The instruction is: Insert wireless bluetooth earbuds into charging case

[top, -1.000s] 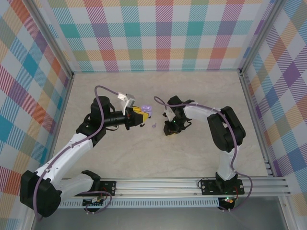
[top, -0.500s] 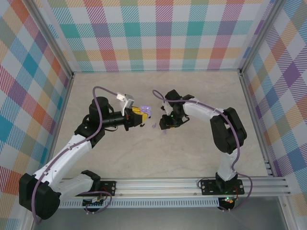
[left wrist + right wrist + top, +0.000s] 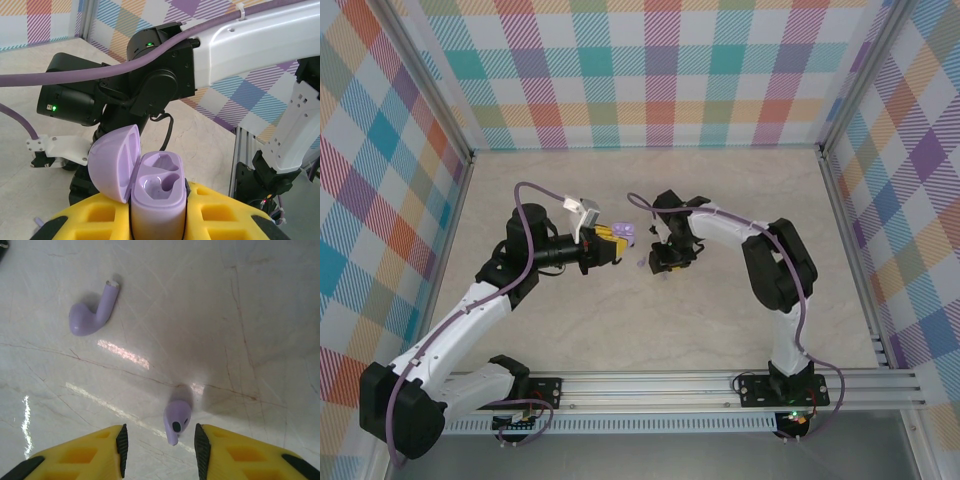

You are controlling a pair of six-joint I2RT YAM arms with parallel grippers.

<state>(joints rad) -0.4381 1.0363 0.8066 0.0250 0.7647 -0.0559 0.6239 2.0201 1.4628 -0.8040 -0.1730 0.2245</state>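
Jaws wide, my right gripper (image 3: 161, 446) straddles an earbud (image 3: 176, 422), bottom centre; a second earbud (image 3: 90, 315) lies upper left. My left gripper (image 3: 157, 222) clamps the open case (image 3: 157, 200), whose wells look empty: none inserted yet.

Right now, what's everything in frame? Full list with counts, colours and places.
charging case: 1, lilac, lid open, both sockets look empty, clamped in the left gripper
earbuds: 2, lilac, lying on the table; one between the right gripper's fingers, the other farther out on the table
table: 1, beige marble-look, under everything
walls: multicolour plaid, on three sides of the table
rail: 1, aluminium, along the near edge, carrying both arm bases
left gripper: 1, yellow and black fingers, mid-table, shut on the case
right gripper: 1, yellow and black fingers, open, low over the table astride one earbud
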